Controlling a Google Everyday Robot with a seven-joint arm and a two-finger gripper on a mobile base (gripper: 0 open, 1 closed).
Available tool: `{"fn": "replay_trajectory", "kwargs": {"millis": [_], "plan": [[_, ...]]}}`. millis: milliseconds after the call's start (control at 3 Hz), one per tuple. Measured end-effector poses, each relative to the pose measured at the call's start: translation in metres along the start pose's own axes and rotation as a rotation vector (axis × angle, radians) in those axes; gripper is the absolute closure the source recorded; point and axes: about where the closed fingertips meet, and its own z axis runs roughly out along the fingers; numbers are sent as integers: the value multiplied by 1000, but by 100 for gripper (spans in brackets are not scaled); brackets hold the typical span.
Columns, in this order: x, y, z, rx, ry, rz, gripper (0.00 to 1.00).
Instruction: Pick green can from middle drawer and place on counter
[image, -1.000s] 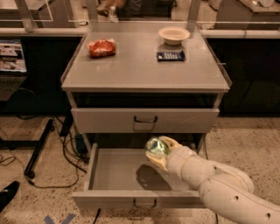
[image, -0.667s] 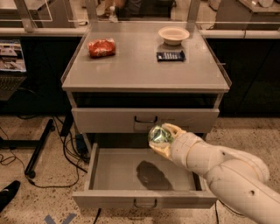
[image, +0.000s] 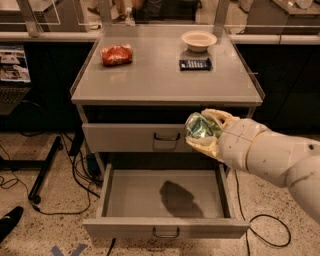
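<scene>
My gripper (image: 202, 131) is shut on the green can (image: 200, 127), a shiny green drink can held on its side between the cream fingers. It hangs above the pulled-out middle drawer (image: 165, 227), which holds nothing but the arm's shadow. The can is a little above the level of the counter (image: 160, 75) and just in front of its front edge, toward the right. My arm comes in from the lower right.
On the counter lie a red snack bag (image: 116, 54) at the back left, a white bowl (image: 199, 39) at the back right and a dark flat packet (image: 195, 64) in front of it. The upper drawer (image: 135, 137) is shut. Cables lie on the floor at both sides.
My gripper has lifted the green can up out of the middle drawer, from well above its floor to a little above the height of the counter, moving a little right.
</scene>
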Motion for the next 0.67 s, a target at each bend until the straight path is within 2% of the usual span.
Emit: {"fn": "replay_trajectory", "kwargs": {"millis": [333, 667], "plan": [[0, 0, 0, 0, 0, 0, 100], [-5, -6, -6, 39, 4, -2, 100]]}}
